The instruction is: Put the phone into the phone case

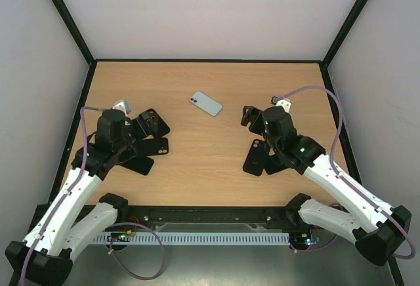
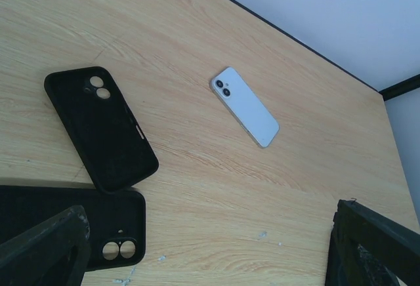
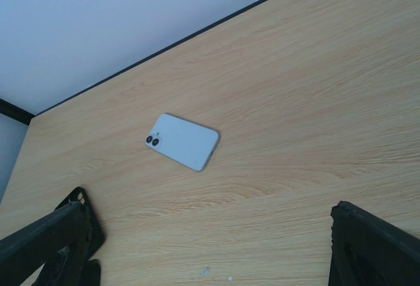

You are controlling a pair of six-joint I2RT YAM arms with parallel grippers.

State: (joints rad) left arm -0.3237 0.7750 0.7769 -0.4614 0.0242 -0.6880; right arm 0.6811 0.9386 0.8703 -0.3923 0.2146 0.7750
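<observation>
While both arms lean in from the near edge of the desk (image 1: 203, 174), the phone (image 1: 206, 103) lies flat on the bare wood toward the far middle, between the two arms and well apart from either. It is pale, with its back up and its twin lenses showing. The left end effector (image 2: 207, 256) stands wide with nothing between its fingers, and the right end effector (image 3: 207, 250) is spread just as wide and likewise holds nothing. In the left wrist view a black phone case (image 2: 102, 127) lies with its hollow side up and its camera cutout at the far end, well to the left of the phone. A second black case (image 2: 98, 224) lies just nearer, partly behind the left finger. Beside the right arm, two more black cases (image 1: 256, 157) rest on the desk, partly covered by the arm.
</observation>
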